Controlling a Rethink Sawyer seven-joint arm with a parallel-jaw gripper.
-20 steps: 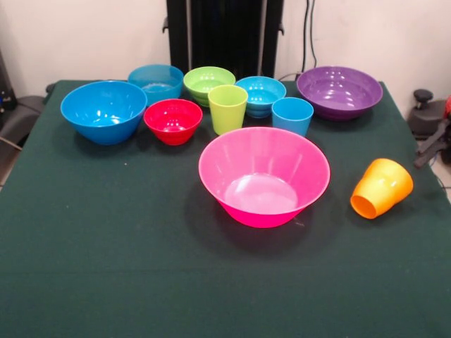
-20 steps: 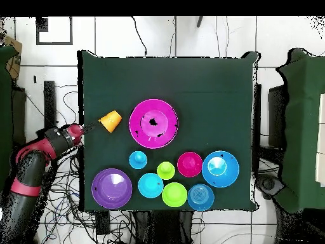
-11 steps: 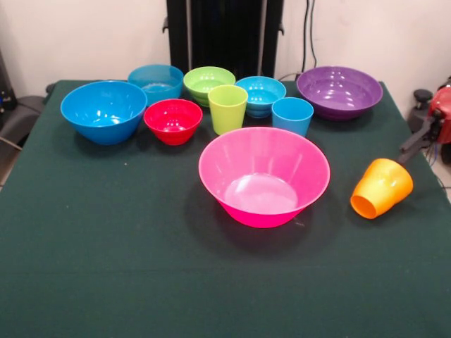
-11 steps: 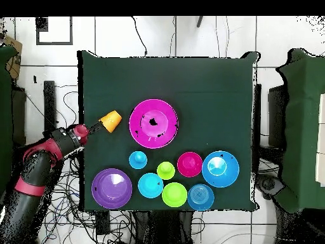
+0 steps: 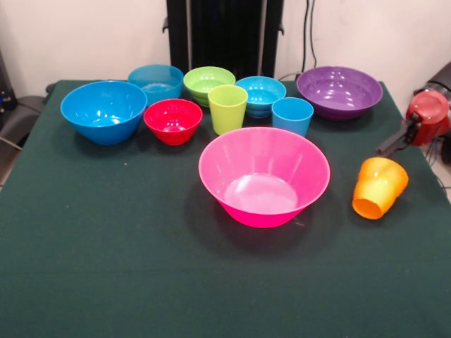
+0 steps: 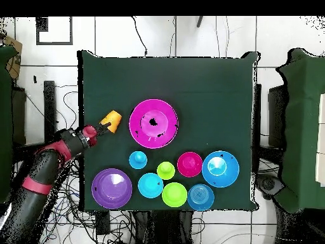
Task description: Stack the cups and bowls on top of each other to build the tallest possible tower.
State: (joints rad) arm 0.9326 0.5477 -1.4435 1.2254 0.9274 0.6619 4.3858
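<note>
The orange cup (image 5: pixel 379 186) lies tilted on its side at the table's right edge, base toward the front. My gripper (image 5: pixel 389 146) reaches in from the right and touches the cup's mouth; in the overhead view the gripper (image 6: pixel 100 128) meets the orange cup (image 6: pixel 112 120) at the table's left edge. The huge pink bowl (image 5: pixel 264 174) stands mid-table. Behind it stand the lime green cup (image 5: pixel 227 108) and light blue cup (image 5: pixel 292 115), with the large blue bowl (image 5: pixel 103 110) and red bowl (image 5: pixel 173 120) to their left. Nothing is stacked and no tower shows.
Along the far edge sit a small blue bowl (image 5: pixel 156 81), a lime green bowl (image 5: pixel 208 81), a ribbed cyan bowl (image 5: pixel 261 95) and the wide purple bowl (image 5: pixel 339 91). Cables lie on the floor (image 6: pixel 76 184) beside the table under my arm (image 6: pixel 47 162).
My arm has swung in from beyond the table edge to the orange cup. The cup has turned and shifted slightly, its base now pointing more toward the front.
</note>
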